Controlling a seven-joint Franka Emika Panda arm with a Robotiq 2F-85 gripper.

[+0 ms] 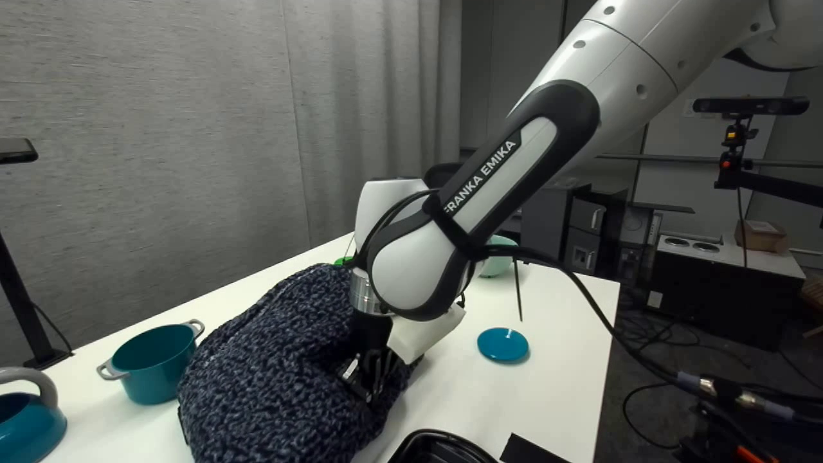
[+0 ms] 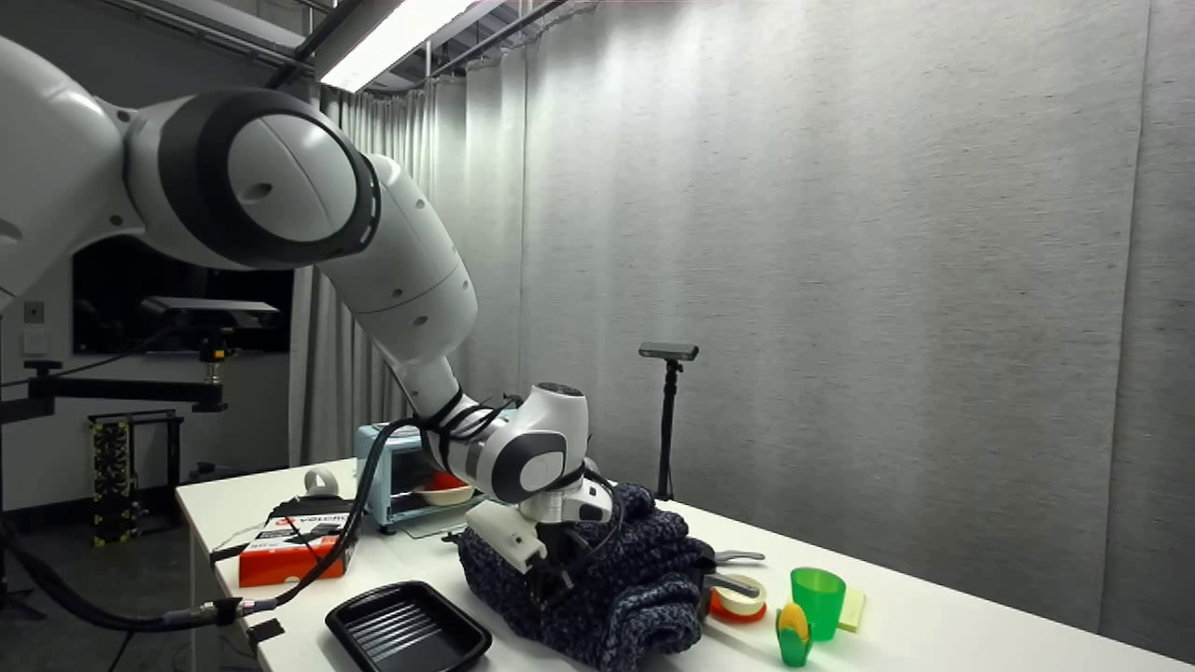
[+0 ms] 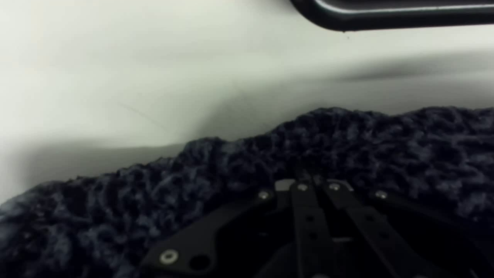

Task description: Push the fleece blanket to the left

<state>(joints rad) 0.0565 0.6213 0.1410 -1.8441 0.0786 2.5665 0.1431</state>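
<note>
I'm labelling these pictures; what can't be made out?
Wrist view: whether the tool pinches anything; its tips blur into the blanket.
In an exterior view: left side of the mint bowl, behind the arm.
In an exterior view: rest of the blue vessel, cut off by the left edge.

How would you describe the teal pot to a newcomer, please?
On the white table, find the dark blanket. Left of it in an exterior view stands the teal pot. Its two grey side handles distinguish it from the teal vessel with an arched handle.

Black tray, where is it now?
In an exterior view, the black tray sits low, left of centre, between the orange-red box and the blanket; its rim crosses the wrist view's top right.
</note>
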